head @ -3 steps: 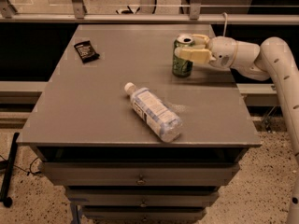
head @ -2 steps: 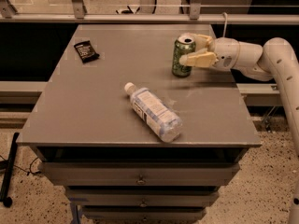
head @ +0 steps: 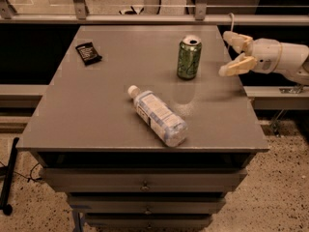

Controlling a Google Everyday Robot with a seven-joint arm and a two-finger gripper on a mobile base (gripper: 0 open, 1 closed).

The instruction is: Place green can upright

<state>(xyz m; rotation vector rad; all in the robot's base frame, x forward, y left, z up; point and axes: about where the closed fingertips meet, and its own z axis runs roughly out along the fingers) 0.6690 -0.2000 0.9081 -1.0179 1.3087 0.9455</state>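
The green can (head: 189, 57) stands upright on the grey table (head: 96, 110), at the right of the far half, silver top with pull tab facing up. My gripper (head: 232, 53) is to the right of the can, clear of it, near the table's right edge. Its two pale fingers (head: 236, 65) are spread apart and hold nothing. The white arm reaches in from the right.
A clear plastic water bottle (head: 157, 115) with a white cap lies on its side in the middle of the table. A small dark packet (head: 88, 52) lies at the far left. Drawers sit below the tabletop. A railing runs behind the table.
My gripper was open at the can; it has opened wider and drawn back to the right. The can stays standing upright.
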